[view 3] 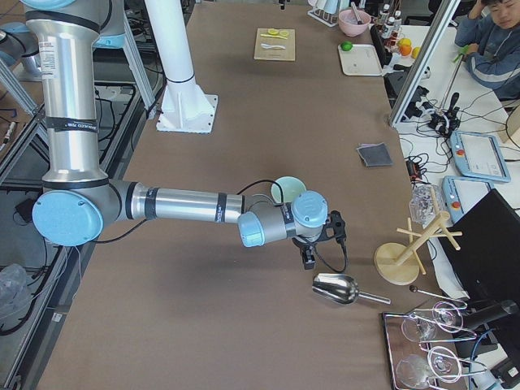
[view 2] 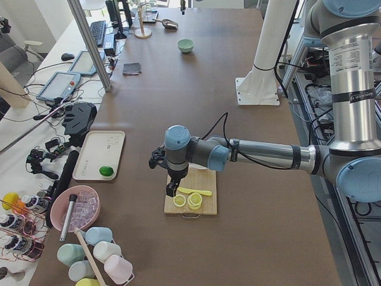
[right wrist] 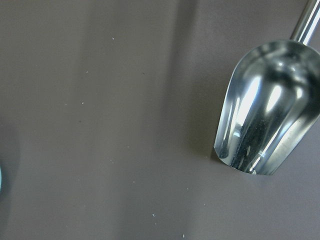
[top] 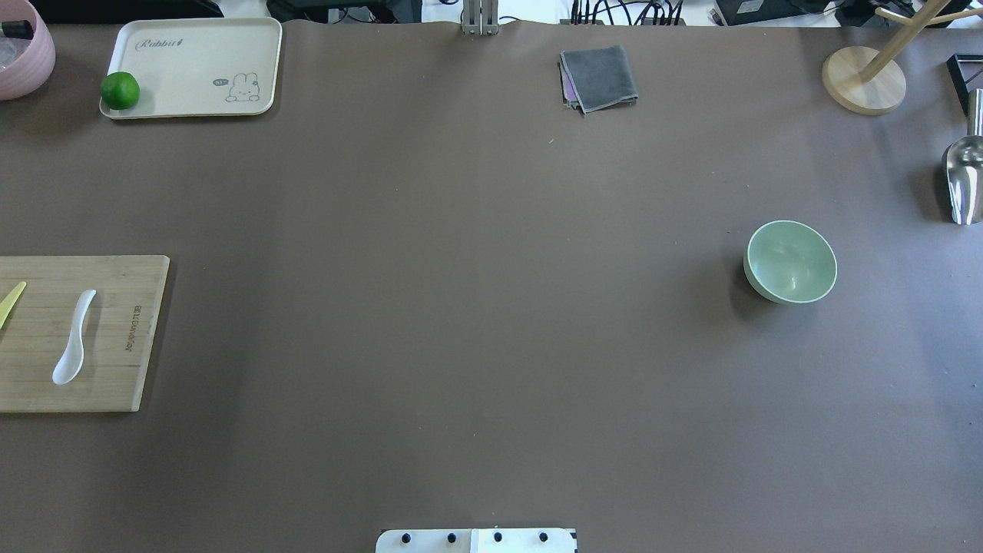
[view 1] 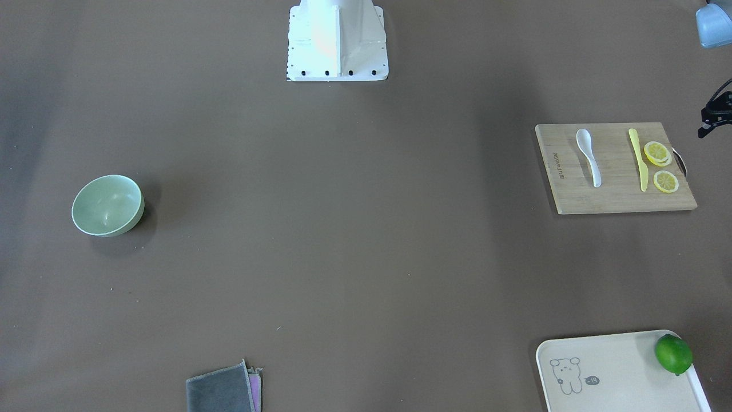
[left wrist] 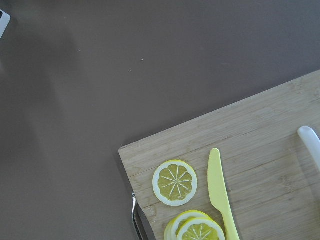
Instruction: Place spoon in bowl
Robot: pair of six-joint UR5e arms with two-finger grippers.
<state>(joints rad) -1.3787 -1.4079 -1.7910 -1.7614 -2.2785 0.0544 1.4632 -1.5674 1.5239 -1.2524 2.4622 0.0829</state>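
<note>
The white spoon (view 1: 589, 155) lies on a wooden cutting board (view 1: 615, 194), scoop towards the robot; it also shows in the overhead view (top: 73, 338) and at the edge of the left wrist view (left wrist: 312, 145). The mint-green bowl (view 1: 107, 205) stands empty on the far side of the table, also seen in the overhead view (top: 791, 261). My left gripper (view 2: 171, 189) hovers over the lemon-slice end of the board, apart from the spoon; I cannot tell if it is open. My right gripper (view 3: 309, 258) hovers beside the bowl (view 3: 284, 188); I cannot tell its state.
A yellow knife (view 1: 638, 159) and lemon slices (view 1: 660, 166) share the board. A cream tray (top: 192, 69) holds a lime (top: 120, 91). A grey cloth (top: 599, 77), a metal scoop (right wrist: 265, 110), a wooden stand (top: 864, 81) and a pink bowl (top: 19, 54) sit around the edges.
</note>
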